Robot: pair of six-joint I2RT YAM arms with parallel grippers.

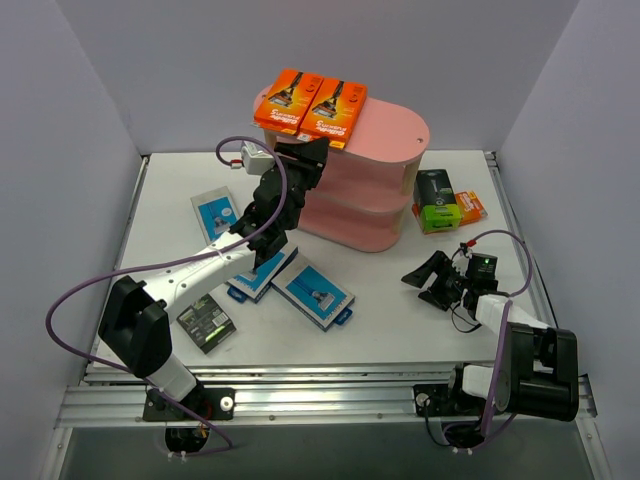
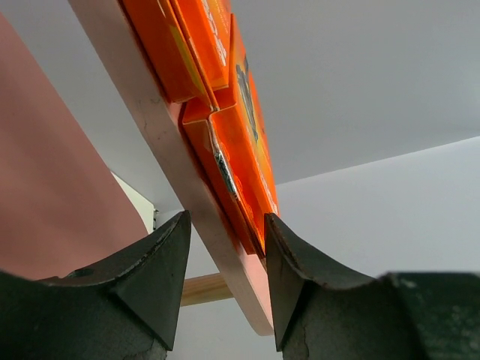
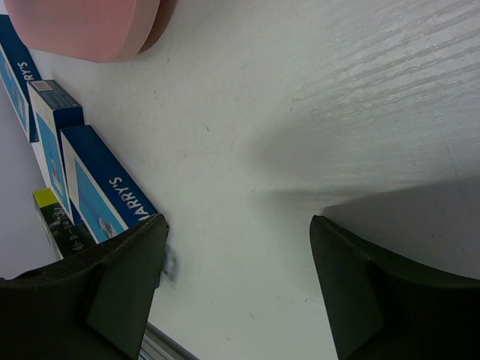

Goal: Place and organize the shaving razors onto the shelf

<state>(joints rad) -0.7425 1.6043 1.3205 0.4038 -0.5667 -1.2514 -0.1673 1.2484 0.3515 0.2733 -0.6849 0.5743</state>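
The pink shelf [image 1: 385,150] stands at the back middle of the table. Two orange razor packs [image 1: 282,100] [image 1: 335,108] lie side by side on its top board, overhanging the left end. My left gripper [image 1: 308,152] is raised at that end. In the left wrist view its jaws [image 2: 226,219] are open and straddle the top board [image 2: 165,150] and the nearer orange pack [image 2: 244,157]; the right finger is at the pack's corner, the left finger is clear of the board. My right gripper [image 1: 421,283] is open and empty, low over the table [image 3: 238,225].
Three blue-and-white packs [image 1: 215,213] [image 1: 262,272] [image 1: 313,292] and a black-and-lime pack [image 1: 206,322] lie left of centre. Black-and-lime packs [image 1: 436,190] and an orange pack [image 1: 472,207] lie right of the shelf. Blue packs [image 3: 97,191] show in the right wrist view.
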